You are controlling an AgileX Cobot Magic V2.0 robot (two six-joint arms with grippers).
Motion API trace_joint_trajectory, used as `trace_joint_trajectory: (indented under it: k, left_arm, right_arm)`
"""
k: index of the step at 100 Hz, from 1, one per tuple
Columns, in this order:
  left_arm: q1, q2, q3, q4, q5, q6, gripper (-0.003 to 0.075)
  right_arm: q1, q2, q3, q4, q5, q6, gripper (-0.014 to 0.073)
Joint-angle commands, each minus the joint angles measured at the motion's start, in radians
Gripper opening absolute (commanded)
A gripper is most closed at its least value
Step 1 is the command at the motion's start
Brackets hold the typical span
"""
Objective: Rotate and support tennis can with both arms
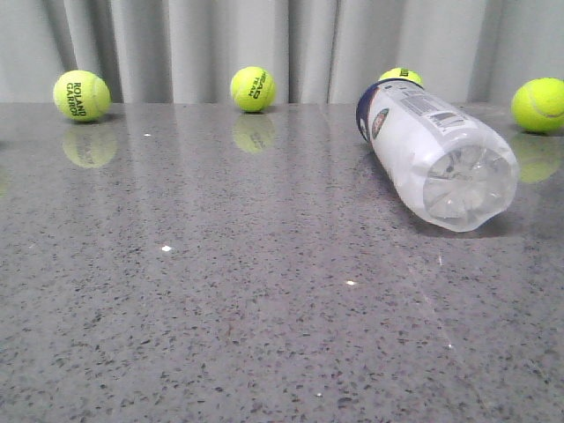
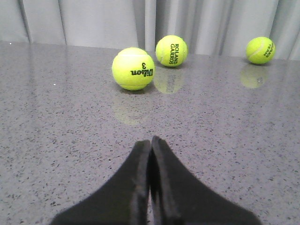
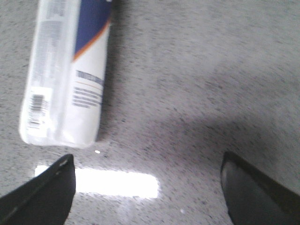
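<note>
Right hand (image 3: 147, 187): fingers spread wide, empty, hovering beside the tennis can (image 1: 436, 154). Left hand (image 2: 151, 187): fingers pressed together, empty, facing 3 tennis balls (image 2: 133, 68). The can lies on its side on the tabletop (image 1: 220, 291), untouched. Judgement: rotation and support remain undone.

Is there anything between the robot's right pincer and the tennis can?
No. In the right wrist view only bare grey table with a bright glare patch lies between the open right pincer and the tennis can lying on its side.
</note>
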Motion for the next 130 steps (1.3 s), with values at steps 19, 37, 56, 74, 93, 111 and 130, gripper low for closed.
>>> trace_joint_trajectory:
  k: [19,37,56,74,93,111,130]
  left_arm:
    - [0.000,-0.034,0.044,-0.002,-0.079,-0.011,-0.0020]
    - [0.000,-0.034,0.044,-0.002,-0.079,-0.011,-0.0020]
    - [0.000,-0.034,0.044,-0.002,-0.079,-0.011,-0.0020]
    - [0.000,-0.034,0.044,-0.002,-0.079,-0.011,-0.0020]
    - [0.000,-0.034,0.044,-0.002,-0.079,-0.011,-0.0020]
    - [0.000,-0.034,0.044,-0.002,-0.079,-0.011,-0.0020]
    - [0.000,-0.034,0.044,-0.002,-0.079,-0.011,-0.0020]
  right_arm:
    - [0.106,0.223,-0.217,0.011,-0.003,0.096,0.0624]
    - [0.139,0.371,-0.332,0.011,0.032,0.141,0.0624]
    - [0.149,0.503,-0.419,0.048,0.034,0.158,0.0624]
    - [0.149,0.600,-0.454,0.062,0.031,0.175,0.0624]
    - [0.149,0.673,-0.460,0.074,0.023,0.175,0.0624]
    - [0.149,0.697,-0.460,0.074,0.019,0.175,0.0589]
    - [0.149,0.697,-0.460,0.074,0.017,0.175,0.0267]
